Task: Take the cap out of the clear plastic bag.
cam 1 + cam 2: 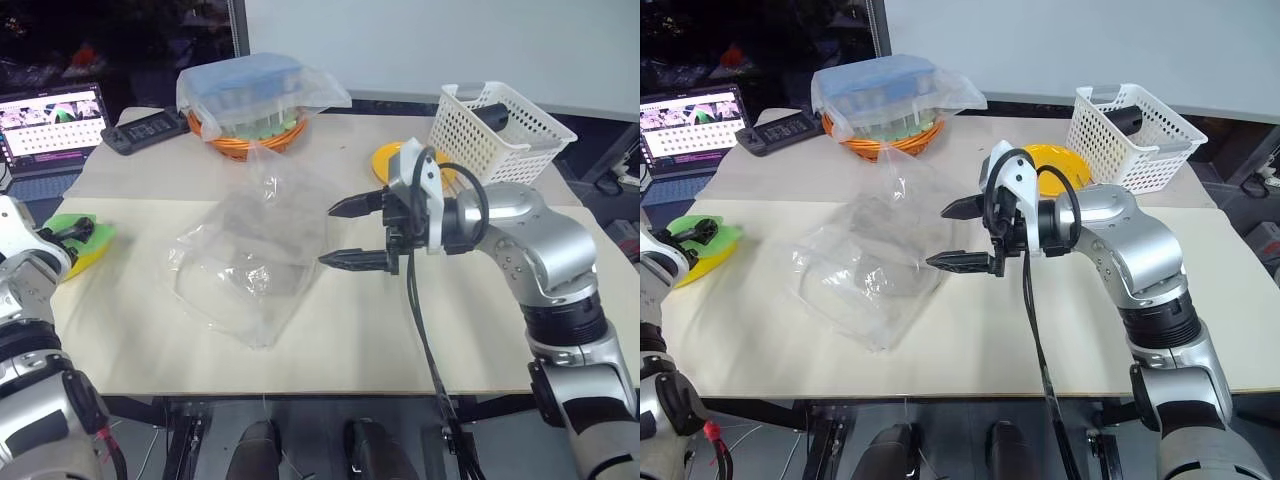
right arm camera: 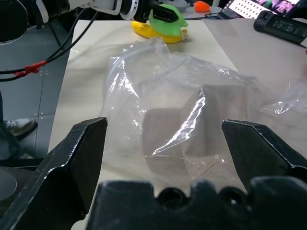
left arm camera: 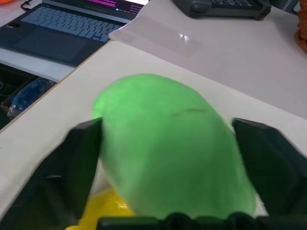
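The table [image 1: 480,340] held the clear plastic bag [image 1: 250,265] at its middle, long axis running from the near edge toward the far tub, the cap [image 2: 180,136] inside as a dim tan shape. My right gripper [image 1: 355,232], jaws apart, pointed at it from just beside, the nearer. My left gripper [image 1: 700,232] stood spread around the green toy [image 3: 172,143], well apart.

We see even, fairly bright overhead light on table [image 1: 480,340]; dark background upper left. Glare streaks on clear plastic bag [image 2: 192,115]. Green plush toy [image 3: 172,148] soft, close-up blur. Laptop screen [image 1: 52,122] glows, washed out.
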`<state>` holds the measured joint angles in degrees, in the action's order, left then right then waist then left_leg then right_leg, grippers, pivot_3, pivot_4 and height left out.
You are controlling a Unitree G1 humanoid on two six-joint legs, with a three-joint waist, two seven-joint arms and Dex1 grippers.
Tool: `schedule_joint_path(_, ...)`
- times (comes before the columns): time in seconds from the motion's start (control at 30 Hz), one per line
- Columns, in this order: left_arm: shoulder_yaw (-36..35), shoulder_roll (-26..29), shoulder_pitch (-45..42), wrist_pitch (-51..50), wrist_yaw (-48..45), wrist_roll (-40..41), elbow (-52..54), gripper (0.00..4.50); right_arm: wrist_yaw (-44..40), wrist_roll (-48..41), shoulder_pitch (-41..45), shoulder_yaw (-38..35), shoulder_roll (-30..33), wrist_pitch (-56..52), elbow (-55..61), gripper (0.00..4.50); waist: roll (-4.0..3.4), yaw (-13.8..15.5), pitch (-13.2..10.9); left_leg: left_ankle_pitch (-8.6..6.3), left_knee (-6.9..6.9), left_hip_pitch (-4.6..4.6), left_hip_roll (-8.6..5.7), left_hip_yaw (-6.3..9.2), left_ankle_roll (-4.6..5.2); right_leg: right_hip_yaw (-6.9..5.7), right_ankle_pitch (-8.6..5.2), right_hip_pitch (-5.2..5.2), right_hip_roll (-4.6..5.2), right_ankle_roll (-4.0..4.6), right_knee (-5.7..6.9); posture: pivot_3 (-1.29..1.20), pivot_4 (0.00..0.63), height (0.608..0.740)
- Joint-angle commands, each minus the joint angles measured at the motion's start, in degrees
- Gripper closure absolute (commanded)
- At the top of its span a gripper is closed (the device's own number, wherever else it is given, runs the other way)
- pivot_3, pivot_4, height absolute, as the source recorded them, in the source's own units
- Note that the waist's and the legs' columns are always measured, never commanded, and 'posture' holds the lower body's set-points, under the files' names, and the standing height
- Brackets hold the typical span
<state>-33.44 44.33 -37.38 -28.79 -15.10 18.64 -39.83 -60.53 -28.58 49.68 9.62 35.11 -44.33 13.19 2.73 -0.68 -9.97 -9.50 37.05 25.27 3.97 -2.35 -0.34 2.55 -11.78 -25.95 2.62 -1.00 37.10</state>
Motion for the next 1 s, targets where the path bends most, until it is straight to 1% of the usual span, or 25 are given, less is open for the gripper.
schedule_joint_path(0.03, -2.1, 0.9, 3.7, -4.4, 2.5, 1.8, 13.6, 0.03, 0.4, -1.4, 0.8, -2.4, 0.9, -0.5, 2.2, 0.0, 0.0, -0.1, 0.0, 0.0, 0.0, 0.0, 0.0, 0.0, 0.0, 0.0, 0.0, 0.0, 0.0, 0.0, 0.01, 0.0, 0.15, 0.74)
schedule_joint_path(0.13, -5.1, 3.0, 8.1, -10.1, 4.5, 2.8, 25.0, 0.03, 0.4, -1.5, 0.7, -2.5, 1.2, -0.4, 2.2, 0.0, 0.02, -0.4, 0.0, 0.0, -0.03, 0.01, 0.05, -0.01, 0.0, 0.02, 0.01, -0.05, -0.01, 0.02, 0.02, 0.0, 0.15, 0.74)
schedule_joint_path(0.23, -8.0, 5.1, 11.2, -15.0, 5.0, 3.7, 33.3, 0.03, 0.3, -1.6, 0.8, -2.2, 1.3, 0.0, 1.7, 0.0, 0.02, -0.5, 0.0, 0.0, -0.06, 0.01, 0.06, -0.02, -0.01, 0.02, 0.03, -0.1, -0.01, 0.05, 0.02, 0.0, 0.15, 0.74)
schedule_joint_path(0.3, -8.5, 5.9, 12.7, -17.3, 4.4, 4.2, 37.3, 0.03, 0.0, -1.5, 0.9, -1.9, 1.1, 0.5, 1.2, 0.0, 0.02, -0.4, 0.0, 0.0, -0.07, 0.0, 0.06, -0.02, -0.01, 0.01, 0.03, -0.1, -0.01, 0.06, 0.01, 0.0, 0.15, 0.74)
schedule_joint_path(0.37, -7.2, 7.4, 14.6, -16.6, 1.9, 3.7, 40.6, 0.03, -0.3, -1.4, 1.2, -1.4, 0.6, 1.0, 0.4, 0.0, 0.02, -0.3, 0.0, -0.01, -0.08, -0.02, 0.06, -0.04, -0.01, 0.02, 0.03, -0.1, 0.0, 0.07, 0.0, 0.0, 0.15, 0.74)
schedule_joint_path(0.43, -2.6, 10.7, 17.5, -11.0, -5.8, 2.8, 43.8, 0.03, -0.7, -1.1, 1.7, -0.9, 0.0, 1.6, -0.4, 0.0, 0.02, -0.1, 0.0, 0.0, -0.08, -0.02, 0.06, -0.05, -0.02, 0.01, 0.02, -0.1, 0.0, 0.09, 0.0, 0.0, 0.15, 0.74)
schedule_joint_path(0.53, 3.7, 14.1, 21.9, -2.0, -18.2, 2.5, 48.7, 0.03, -1.3, -0.7, 2.2, -0.4, -0.7, 2.3, -1.4, 0.0, 0.02, 0.2, 0.0, 0.0, -0.1, -0.01, 0.06, -0.08, -0.05, 0.0, -0.01, -0.11, 0.03, 0.16, -0.03, 0.0, 0.15, 0.74)
schedule_joint_path(0.57, 6.1, 15.8, 24.7, 2.3, -23.8, 1.8, 50.3, 0.03, -1.4, -0.6, 2.3, -0.3, -0.8, 2.5, -1.5, 0.0, 0.02, 0.1, 0.0, -0.01, -0.11, -0.01, 0.06, -0.11, -0.09, 0.0, -0.02, -0.12, 0.05, 0.18, -0.05, 0.0, 0.15, 0.74)
schedule_joint_path(0.63, 10.7, 19.8, 29.5, 10.6, -33.0, -1.1, 51.6, 0.03, -1.5, -0.6, 2.1, -0.3, -0.7, 2.5, -1.5, 0.0, 0.01, -0.1, 0.0, -0.18, -0.19, -0.01, 0.06, -0.28, -0.35, 0.02, -0.06, -0.18, 0.14, 0.29, -0.09, 0.0, 0.15, 0.74)
schedule_joint_path(0.7, 13.5, 22.1, 31.7, 17.3, -37.8, -3.7, 50.4, 0.03, -1.5, -0.7, 1.9, -0.3, -0.7, 2.3, -1.1, 0.0, -0.01, -0.2, 0.0, -0.15, -0.26, -0.01, 0.05, -0.4, -0.31, 0.05, -0.15, -0.23, 0.18, 0.44, -0.09, 0.0, 0.15, 0.74)
schedule_joint_path(0.73, 15.3, 22.8, 31.5, 20.5, -39.9, -4.6, 49.3, 0.03, -1.4, -0.9, 1.5, -0.4, -0.5, 2.1, -0.7, 0.0, -0.02, -0.4, 0.0, -0.13, -0.29, -0.01, 0.06, -0.43, -0.27, 0.07, -0.14, -0.28, 0.18, 0.43, -0.08, 0.0, 0.15, 0.74)
schedule_joint_path(0.83, 21.9, 23.3, 25.4, 28.7, -43.3, -8.6, 44.1, 0.03, -0.3, -1.5, 0.0, -1.4, 0.4, 0.8, 1.3, 0.0, -0.02, -0.2, 0.0, 0.0, -0.3, -0.02, 0.21, -0.43, -0.05, 0.07, -0.13, -0.31, 0.03, 0.41, -0.04, 0.0, 0.15, 0.74)
schedule_joint_path(1.0, 30.2, 20.0, 13.6, 36.4, -45.7, -13.9, 34.8, 0.03, 2.4, -2.6, -2.5, -3.4, 1.8, -1.4, 5.0, 0.0, -0.03, 0.5, 0.0, 0.01, -0.24, -0.01, 0.3, -0.46, -0.04, 0.03, -0.13, -0.29, -0.09, 0.35, -0.01, 0.0, 0.15, 0.74)
